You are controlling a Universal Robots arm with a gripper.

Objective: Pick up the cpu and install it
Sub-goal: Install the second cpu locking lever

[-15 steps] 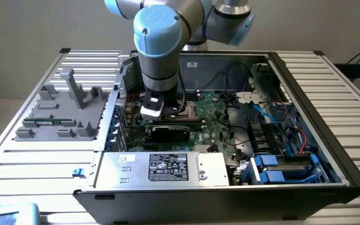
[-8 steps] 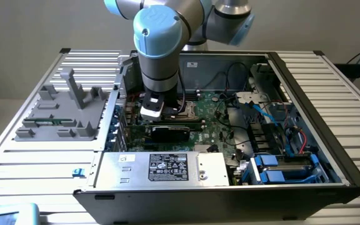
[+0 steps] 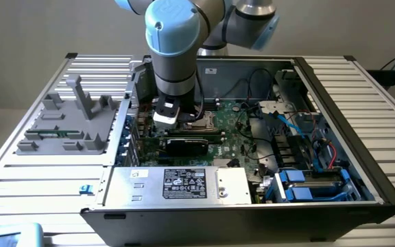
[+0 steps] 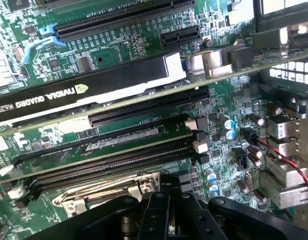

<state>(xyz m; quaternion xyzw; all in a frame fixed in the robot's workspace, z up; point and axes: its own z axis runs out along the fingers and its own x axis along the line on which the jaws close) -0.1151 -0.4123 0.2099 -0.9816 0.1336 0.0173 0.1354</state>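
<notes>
Arm reached down into the open computer case (image 3: 362, 170), its claw (image 3: 165, 119) low over the green motherboard (image 3: 235, 136), close to the metal socket frame (image 3: 201, 122). In the exterior view the claw sat just at that frame's left edge, touching or nearly so; contact could not be judged.

Claw state: fingers pressed together. In the wrist view the black claw (image 4: 159, 207) was drawn tight at the centre, with no gap visible between the fingers.

The cpu: no silvery square chip could be picked out anywhere. Whether one was pinched at the fingertips could not be told, since the claw's own body covered the tips. The metal socket frame (image 4: 108, 192) lay just left of the claw's fingertips in the wrist view, partly under it, its lever and bright border showing.

Key relation: socket frame sat immediately below and to the left of the claw's fingertips in the wrist view, beside the long memory slots (image 4: 108, 155), which ran parallel to the graphics card (image 4: 78, 92).

Grey tray (image 3: 67, 126) stood on the counter (image 3: 19, 180), well apart at the exterior view's left.
</notes>
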